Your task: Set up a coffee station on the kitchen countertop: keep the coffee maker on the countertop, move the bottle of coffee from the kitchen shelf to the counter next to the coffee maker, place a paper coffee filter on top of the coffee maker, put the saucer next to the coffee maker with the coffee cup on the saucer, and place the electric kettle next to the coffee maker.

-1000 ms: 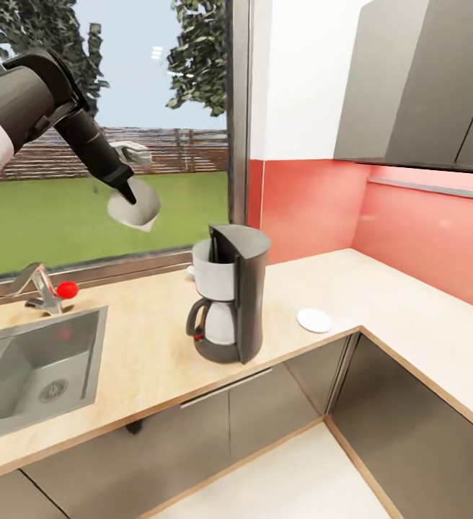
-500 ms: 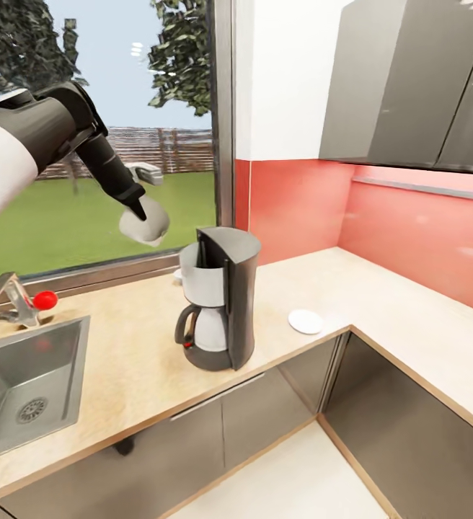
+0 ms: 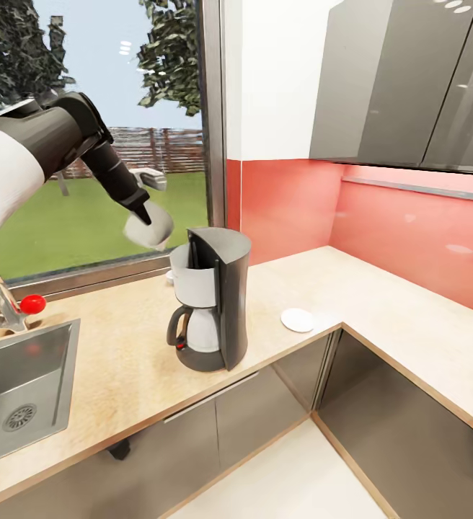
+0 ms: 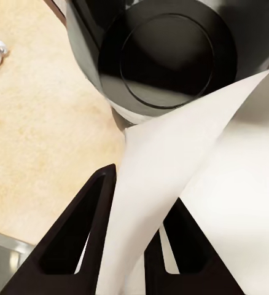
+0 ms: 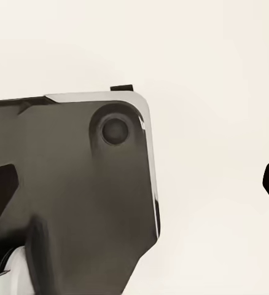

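Note:
The dark grey coffee maker stands on the beige kitchen countertop. My left gripper is shut on the white paper coffee filter, held in the air just up and to the left of the machine's basket. In the left wrist view the filter sits between the black fingers, above the machine's round top. The white saucer lies to the right of the machine. A small white piece, possibly the coffee cup, peeks out behind it. The bottle of coffee and electric kettle are out of view. My right gripper is open over pale floor.
A steel sink is inset at the left, with a tap and red knob behind it. A window runs behind the counter, with a red backsplash and grey wall cabinets at the right. The worktop turns a corner to the right.
The camera has turned, sliding the scene leftward. My left gripper has carried the filter lower and closer to the coffee maker's top.

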